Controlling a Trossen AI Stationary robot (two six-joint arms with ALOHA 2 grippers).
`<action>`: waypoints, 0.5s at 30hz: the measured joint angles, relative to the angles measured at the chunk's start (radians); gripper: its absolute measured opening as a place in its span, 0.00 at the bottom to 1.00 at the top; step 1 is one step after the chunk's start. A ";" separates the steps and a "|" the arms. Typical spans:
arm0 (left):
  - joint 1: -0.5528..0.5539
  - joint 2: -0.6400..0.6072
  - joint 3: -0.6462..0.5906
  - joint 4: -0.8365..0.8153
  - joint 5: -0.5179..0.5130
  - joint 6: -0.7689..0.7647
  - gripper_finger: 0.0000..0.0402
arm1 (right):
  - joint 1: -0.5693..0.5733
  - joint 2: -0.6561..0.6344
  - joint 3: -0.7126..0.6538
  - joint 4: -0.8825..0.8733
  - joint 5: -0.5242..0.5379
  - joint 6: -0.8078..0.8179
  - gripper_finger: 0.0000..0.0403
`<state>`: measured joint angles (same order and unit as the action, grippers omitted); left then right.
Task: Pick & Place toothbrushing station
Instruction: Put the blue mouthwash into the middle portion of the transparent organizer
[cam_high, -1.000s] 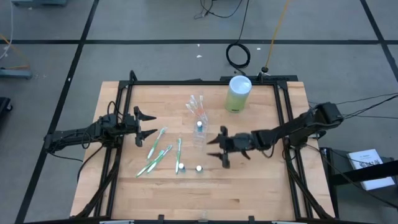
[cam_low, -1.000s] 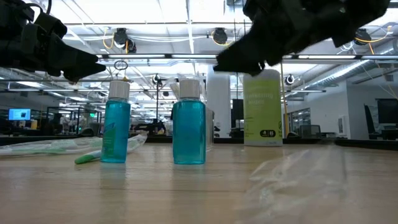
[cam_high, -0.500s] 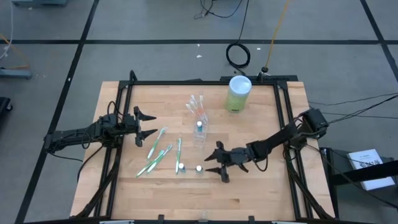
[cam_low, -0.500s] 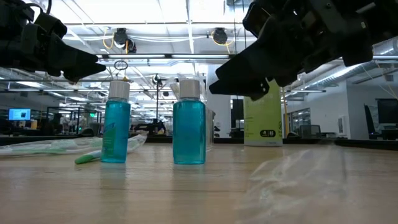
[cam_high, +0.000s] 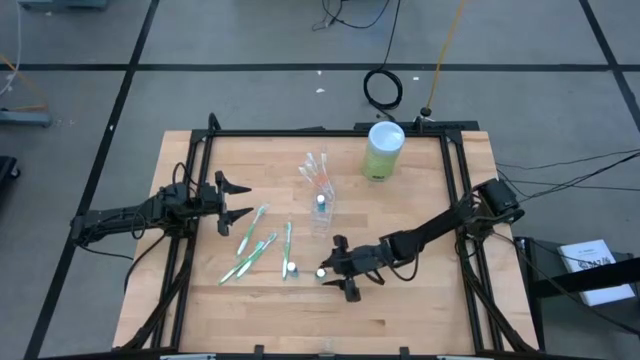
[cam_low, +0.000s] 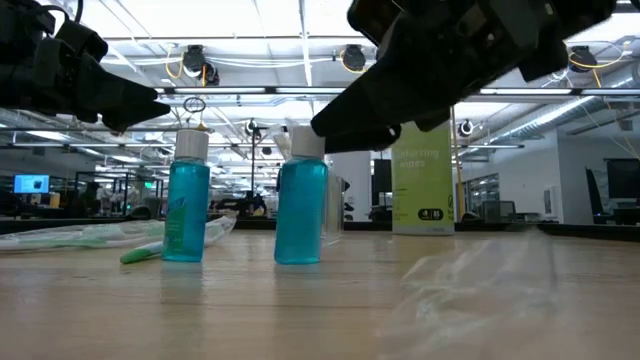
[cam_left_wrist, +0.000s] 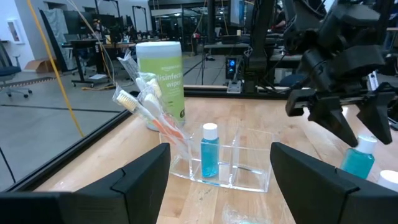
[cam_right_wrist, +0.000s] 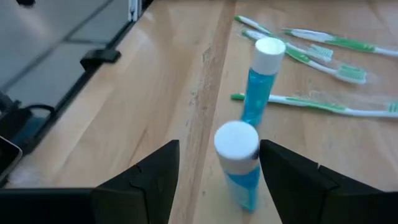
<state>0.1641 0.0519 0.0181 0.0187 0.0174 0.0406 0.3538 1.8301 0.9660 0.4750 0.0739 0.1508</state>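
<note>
Two small blue bottles with white caps stand upright on the wooden table, one (cam_high: 291, 268) to the left of the other (cam_high: 320, 270). My right gripper (cam_high: 330, 273) is open, with its fingers on either side of the right-hand bottle (cam_right_wrist: 237, 163). Green-white toothbrushes (cam_high: 252, 243) lie flat on the table. A clear organizer (cam_left_wrist: 219, 163) holds a third blue bottle (cam_left_wrist: 209, 149) and orange-white toothbrushes (cam_left_wrist: 149, 106) that lean out of it. My left gripper (cam_high: 247, 202) is open and empty at the table's left. My right gripper's open fingers (cam_right_wrist: 140, 180) come in low from the table's right and stand on either side of the right-hand blue bottle at cap height (cam_right_wrist: 237, 140). I cannot tell whether a finger touches it. The bottle stands on its base on the table.
A lime-green canister with a white lid (cam_high: 383, 150) stands at the far right. A black metal frame (cam_high: 460, 190) runs along the table's edges. Bare wood lies toward the near edge (cam_high: 330, 320).
My right gripper has gone down and toward the table's near-left, from beside the clear organizer to the two blue bottles, and now has its open fingers around the right-hand one.
</note>
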 joint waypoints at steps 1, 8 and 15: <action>0.000 0.000 0.000 0.000 0.000 0.000 0.71 | 0.000 0.000 0.017 -0.028 0.000 -0.013 0.53; 0.000 0.000 0.000 0.000 0.000 0.000 0.71 | -0.027 0.000 0.087 -0.186 -0.021 -0.095 0.53; 0.000 0.000 0.000 0.000 0.000 0.000 0.71 | -0.059 0.000 0.091 -0.220 -0.053 -0.146 0.53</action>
<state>0.1642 0.0517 0.0181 0.0185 0.0170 0.0406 0.2948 1.8297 1.0573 0.2548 0.0207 0.0045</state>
